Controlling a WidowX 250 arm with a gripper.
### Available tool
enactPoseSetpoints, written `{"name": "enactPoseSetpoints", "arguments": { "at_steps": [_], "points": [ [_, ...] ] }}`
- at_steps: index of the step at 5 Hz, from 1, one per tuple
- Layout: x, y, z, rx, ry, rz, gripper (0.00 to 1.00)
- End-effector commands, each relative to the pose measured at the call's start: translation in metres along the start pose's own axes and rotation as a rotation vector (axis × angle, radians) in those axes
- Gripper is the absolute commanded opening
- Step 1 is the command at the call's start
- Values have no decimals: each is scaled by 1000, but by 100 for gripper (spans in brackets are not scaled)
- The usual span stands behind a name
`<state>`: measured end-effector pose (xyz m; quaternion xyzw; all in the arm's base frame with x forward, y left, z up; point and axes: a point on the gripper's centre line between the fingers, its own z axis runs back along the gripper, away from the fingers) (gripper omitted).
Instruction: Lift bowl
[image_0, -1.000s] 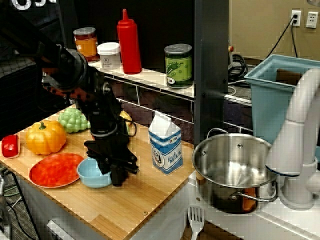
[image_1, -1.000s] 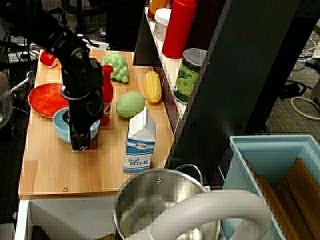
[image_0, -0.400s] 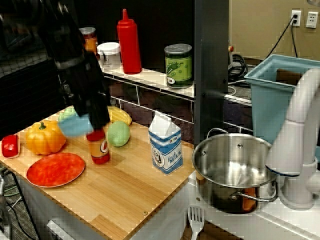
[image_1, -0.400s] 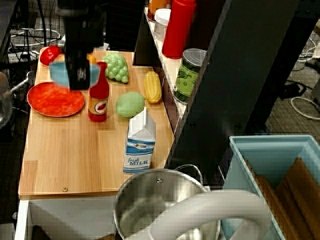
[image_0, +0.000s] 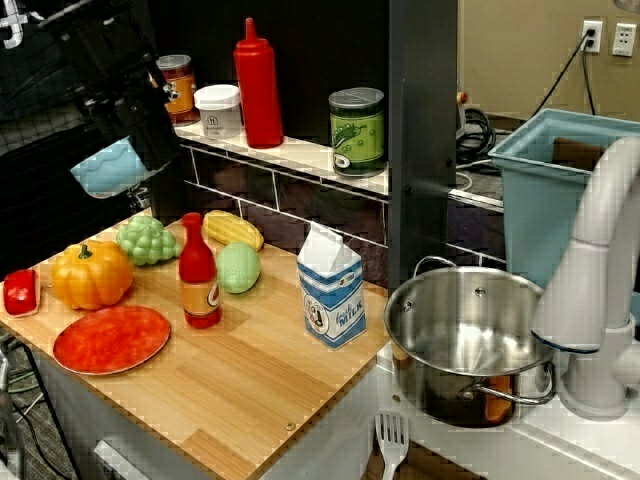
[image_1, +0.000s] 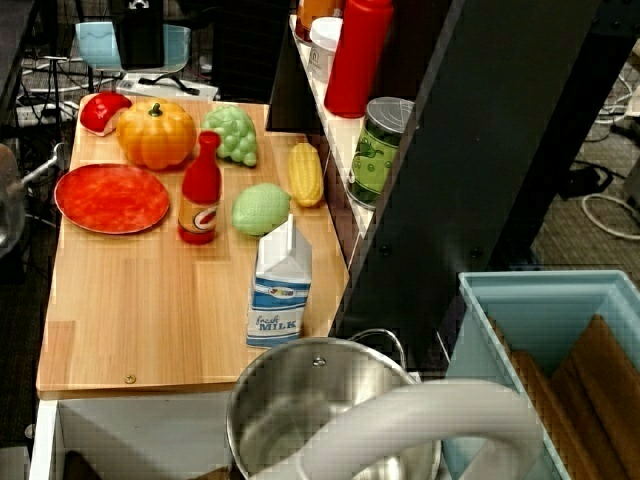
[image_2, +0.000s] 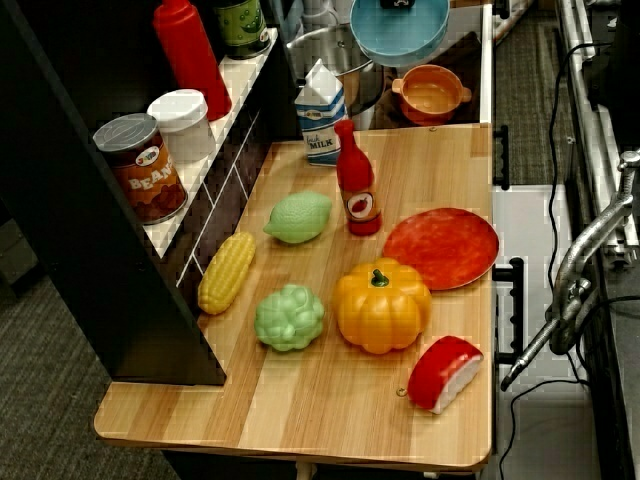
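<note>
Bowl (image_0: 108, 167) airborne, well above wooden counter (image_0: 250, 390), still over its old spot beside red plate. Gripper (image_0: 135, 150) pinches bowl rim, jaws clamped on wall; fingertips mostly hidden behind dark arm. Bowl tilted slightly in front view. Judgement: thin smooth plastic, light, stiff enough, likely slippery; rim pinch sensible, one finger inside, one outside. Red plate (image_0: 111, 339) bare below, sauce bottle (image_0: 199, 272) just beside it. Lift looks done.

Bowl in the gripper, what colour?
Light blue bowl, plain; clearest in the view from the counter's far end.
</note>
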<state>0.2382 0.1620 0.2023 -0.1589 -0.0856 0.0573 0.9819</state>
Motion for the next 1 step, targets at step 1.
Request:
{"name": "enactPoseSetpoints", "arguments": {
  "at_steps": [1],
  "points": [
    [-1, 11, 20, 41, -59, -20, 0]
  ]
}}
